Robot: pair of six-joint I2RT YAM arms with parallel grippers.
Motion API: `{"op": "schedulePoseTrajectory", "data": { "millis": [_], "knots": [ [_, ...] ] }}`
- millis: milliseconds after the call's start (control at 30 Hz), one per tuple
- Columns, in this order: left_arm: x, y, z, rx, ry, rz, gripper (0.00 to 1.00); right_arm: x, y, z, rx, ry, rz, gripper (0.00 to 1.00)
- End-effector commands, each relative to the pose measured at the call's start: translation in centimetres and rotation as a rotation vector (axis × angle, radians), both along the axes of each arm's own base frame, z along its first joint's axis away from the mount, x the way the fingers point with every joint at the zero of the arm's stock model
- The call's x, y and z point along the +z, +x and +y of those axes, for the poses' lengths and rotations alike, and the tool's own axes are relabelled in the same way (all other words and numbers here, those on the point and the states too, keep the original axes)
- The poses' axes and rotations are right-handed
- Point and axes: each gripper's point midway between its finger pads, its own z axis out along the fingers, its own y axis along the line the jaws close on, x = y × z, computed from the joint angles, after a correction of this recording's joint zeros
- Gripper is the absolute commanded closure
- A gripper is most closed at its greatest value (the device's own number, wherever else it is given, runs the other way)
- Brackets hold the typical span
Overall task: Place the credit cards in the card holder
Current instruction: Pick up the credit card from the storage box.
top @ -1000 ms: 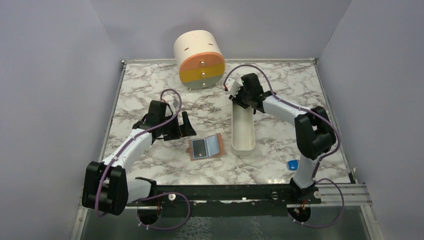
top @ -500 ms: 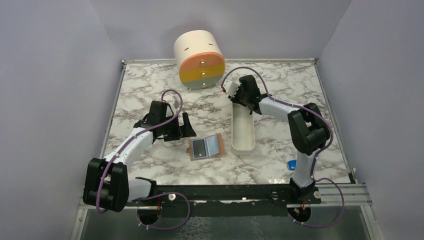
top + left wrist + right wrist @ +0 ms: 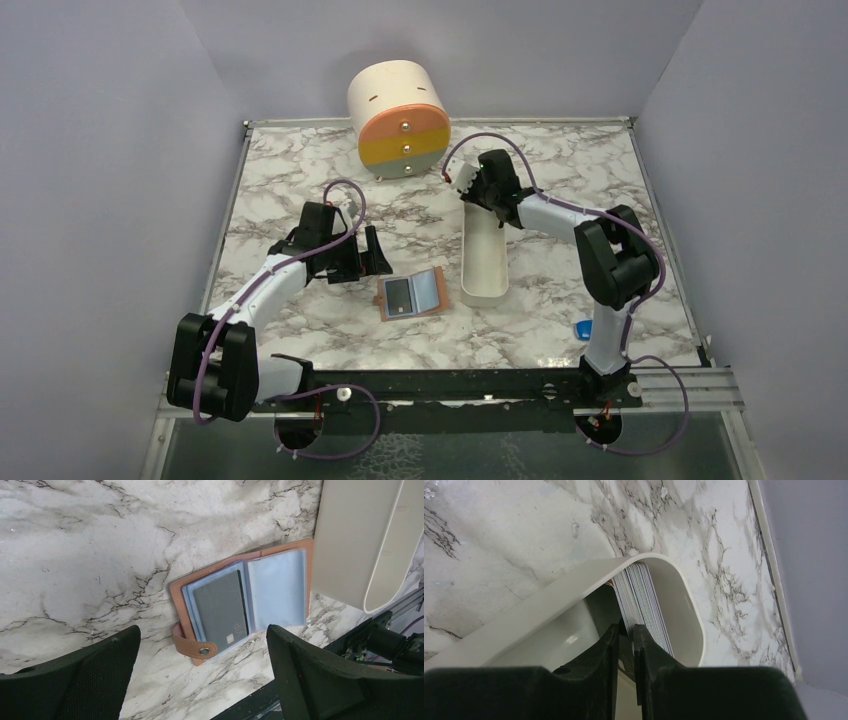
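Your right claw (image 3: pixel 626 640) is closing on one of the credit cards (image 3: pixel 644 600) stacked in the white tray (image 3: pixel 549 605). Your left claw (image 3: pixel 202 630) hangs spread above the open card holder (image 3: pixel 275 590) on the worktop (image 3: pixel 75 555).

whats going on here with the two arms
The right gripper is down in the far end of the white tray, its fingers closing on one of the credit cards stacked upright there. The left gripper hovers open just beside the card holder, which lies open on the marble table with one dark card in a sleeve.
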Motion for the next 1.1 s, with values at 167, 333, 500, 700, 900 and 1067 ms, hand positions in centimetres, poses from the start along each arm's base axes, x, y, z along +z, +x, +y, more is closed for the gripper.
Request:
{"op": "schedulePoseTrajectory", "data": {
  "millis": [167, 333, 500, 700, 900, 1067],
  "knots": [
    [0.7, 0.6, -0.1, -0.005, -0.003, -0.017, 0.01, 2.3, 1.1, -0.8, -0.036, 0.000, -0.061, 0.88],
    [0.6, 0.4, -0.1, -0.008, -0.008, -0.011, 0.01, 3.0, 0.9, -1.1, -0.046, -0.002, -0.071, 0.92],
    [0.7, 0.3, -0.2, -0.011, -0.013, -0.011, 0.01, 3.9, 1.2, -1.5, -0.061, -0.011, -0.090, 0.92],
    [0.7, 0.2, -0.3, -0.018, -0.017, -0.013, 0.01, 4.3, 1.0, -1.4, -0.054, -0.009, -0.092, 0.93],
    [0.8, 0.1, -0.3, -0.018, -0.019, -0.014, 0.01, 4.2, 1.2, -1.3, -0.046, -0.004, -0.092, 0.93],
    [0.8, 0.2, -0.3, -0.018, -0.019, -0.014, 0.01, 4.5, 1.7, -1.5, -0.058, -0.008, -0.105, 0.93]
  ]
}}
